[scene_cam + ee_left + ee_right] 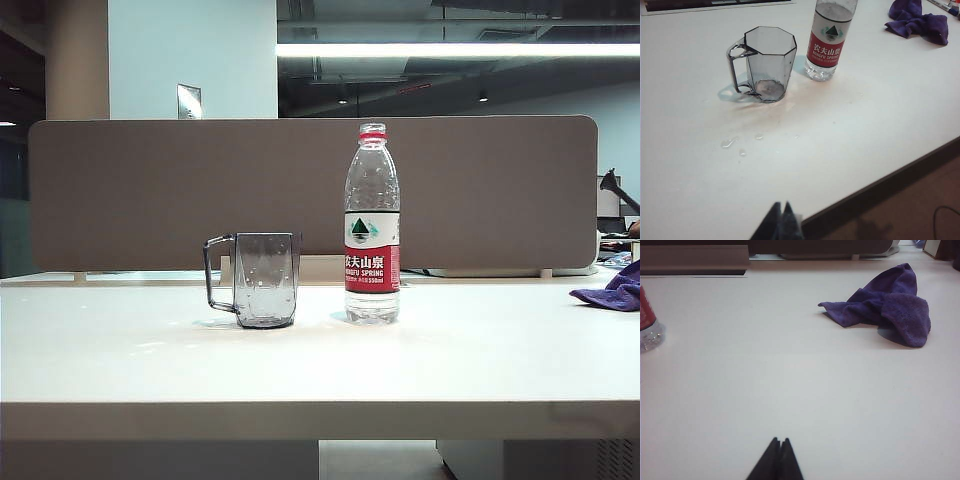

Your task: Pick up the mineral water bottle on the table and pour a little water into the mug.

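Note:
The mineral water bottle (372,225) stands upright on the white table (320,370), its red-and-white label facing front; it also shows in the left wrist view (827,40) and, at the edge, in the right wrist view (647,322). The smoky-grey mug (255,280) stands just left of it, handle to the left, with a little water at its bottom (765,62). My left gripper (781,205) is shut and empty, hanging near the table's front edge, well short of the mug. My right gripper (780,441) is shut and empty above bare table, away from the bottle. Neither gripper shows in the exterior view.
A crumpled purple cloth (885,305) lies at the table's right side (612,288). Small water drops (732,144) dot the table in front of the mug. A grey-brown divider panel (150,190) runs along the back. The front table edge (880,177) drops off beside my left gripper.

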